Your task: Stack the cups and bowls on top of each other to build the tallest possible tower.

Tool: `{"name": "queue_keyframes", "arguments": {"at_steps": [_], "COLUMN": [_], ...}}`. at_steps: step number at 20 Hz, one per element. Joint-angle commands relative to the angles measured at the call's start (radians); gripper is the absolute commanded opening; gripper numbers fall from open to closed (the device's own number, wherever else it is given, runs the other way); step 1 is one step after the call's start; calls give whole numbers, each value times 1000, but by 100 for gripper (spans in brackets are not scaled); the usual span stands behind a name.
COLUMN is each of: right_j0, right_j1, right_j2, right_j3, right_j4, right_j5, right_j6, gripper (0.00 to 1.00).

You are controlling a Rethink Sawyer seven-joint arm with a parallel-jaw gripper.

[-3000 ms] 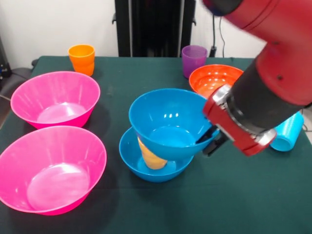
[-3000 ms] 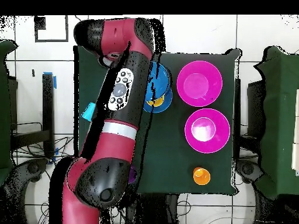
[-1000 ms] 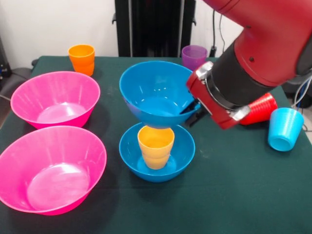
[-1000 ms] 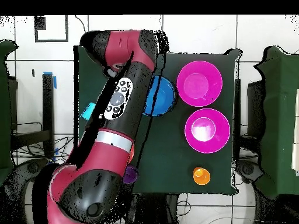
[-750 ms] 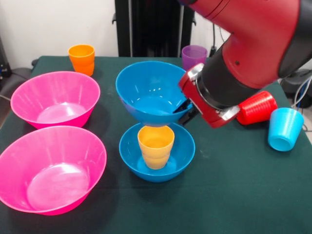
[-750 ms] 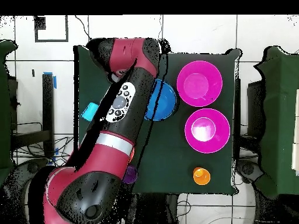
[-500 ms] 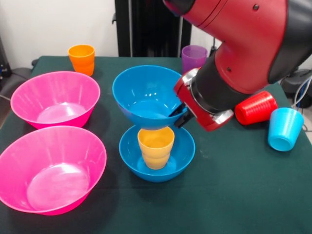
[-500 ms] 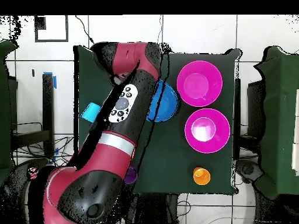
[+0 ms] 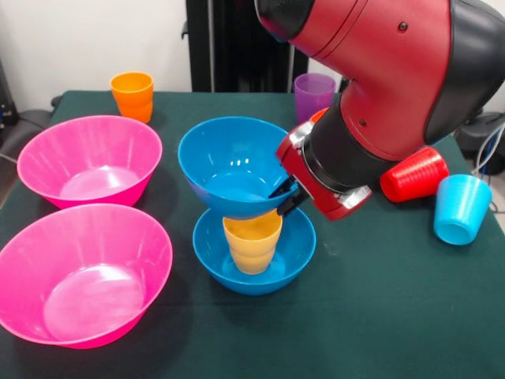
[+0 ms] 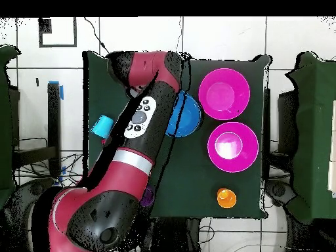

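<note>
Dark green cloth covers the surface (image 9: 410, 316). At its middle the claw (image 9: 286, 196) is clamped on the rim of a glossy blue plastic bowl (image 9: 233, 175), held tilted just above a yellow plastic cup (image 9: 252, 241) — whether they touch is unclear. That cup stands upright in a second blue bowl (image 9: 254, 268) directly below the claw. Two large pink bowls (image 9: 87, 162) sit well off on the held bowl's side; a red tumbler (image 9: 414, 174) and a light blue tumbler (image 9: 461, 208) lie behind the arm.
</note>
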Motion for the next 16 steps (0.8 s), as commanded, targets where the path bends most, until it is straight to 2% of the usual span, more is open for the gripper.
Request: {"name": "queue_keyframes", "arguments": {"at_steps": [1, 16], "right_j0": [24, 33], "right_j1": [-22, -21], "right_j2": [146, 166], "right_j3": [79, 89], "right_j4": [-72, -74], "right_j5": [-56, -100], "right_j6": [-94, -73], "gripper": [0, 0]}}
